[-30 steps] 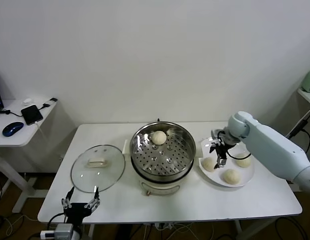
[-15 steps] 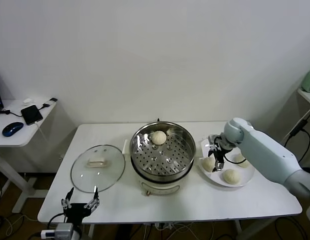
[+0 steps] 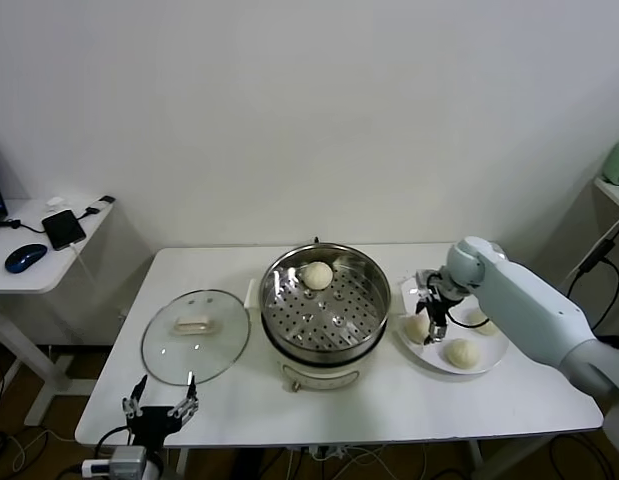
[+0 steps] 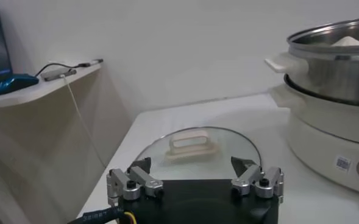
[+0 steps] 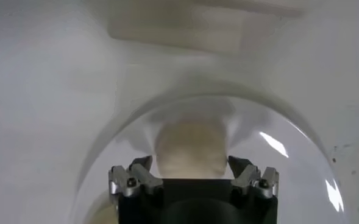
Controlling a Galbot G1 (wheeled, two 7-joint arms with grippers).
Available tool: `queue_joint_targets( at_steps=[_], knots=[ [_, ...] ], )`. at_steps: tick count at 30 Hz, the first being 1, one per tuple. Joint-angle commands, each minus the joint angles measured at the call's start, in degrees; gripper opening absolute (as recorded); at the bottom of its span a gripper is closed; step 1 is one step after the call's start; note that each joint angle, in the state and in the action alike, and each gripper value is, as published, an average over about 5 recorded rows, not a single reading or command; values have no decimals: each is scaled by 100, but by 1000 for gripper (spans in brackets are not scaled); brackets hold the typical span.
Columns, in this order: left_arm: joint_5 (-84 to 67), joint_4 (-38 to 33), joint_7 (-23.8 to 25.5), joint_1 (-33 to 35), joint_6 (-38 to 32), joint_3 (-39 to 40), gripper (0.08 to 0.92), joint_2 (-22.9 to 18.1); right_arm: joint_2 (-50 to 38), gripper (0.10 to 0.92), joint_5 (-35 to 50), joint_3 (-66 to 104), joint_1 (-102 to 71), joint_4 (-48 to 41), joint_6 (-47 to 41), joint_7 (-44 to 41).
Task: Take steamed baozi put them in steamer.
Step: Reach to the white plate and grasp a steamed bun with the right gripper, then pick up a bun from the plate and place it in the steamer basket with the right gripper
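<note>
The steel steamer point(image 3: 279, 300) stands mid-table with one baozi point(image 3: 316, 275) on its perforated tray. Three more baozi lie on the white plate point(image 3: 494, 352) to its right: one at the left point(image 3: 415, 328), one at the front point(image 3: 460, 351), one at the back point(image 3: 484, 323). My right gripper point(image 3: 432, 325) is down over the left one. In the right wrist view this baozi point(image 5: 190, 146) sits between the open fingers of the gripper point(image 5: 191, 163), which stand close to its sides. My left gripper point(image 3: 161, 400) waits open at the table's front left edge.
A glass lid point(image 3: 194, 335) with a beige handle lies left of the steamer, just ahead of the left gripper point(image 4: 192, 165). A side desk point(image 3: 39, 262) with a phone and a mouse stands at the far left. The wall is close behind the table.
My right arm has lowered its gripper a little, down around the left baozi. The left arm has not moved.
</note>
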Motion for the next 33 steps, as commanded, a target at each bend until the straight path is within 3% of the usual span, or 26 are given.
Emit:
queue_joint_targets(
  at_steps=[1,5,14,25,33],
  knots=[
    [2,10,2,-6,2,8,823,-42,36,740,-12,23,-15,-72,25,-53],
    [6,4,2,-5,2,26,823,-46,22,655,3,38,-11,-57,12,-31],
    [48,-21,-8,-9,-18,97,823,-44,-440,633,383,-157,402,529,-225,-129],
    [99,-72,-21,-141,-52,207,823,-3,-1859,636,2715,-2756,3378,2371,-1246,-626],
    [15,-226,-16,-181,-52,224,823,51,-1328,636,3737,-4009,5090,2776,-1940,-563]
  ],
)
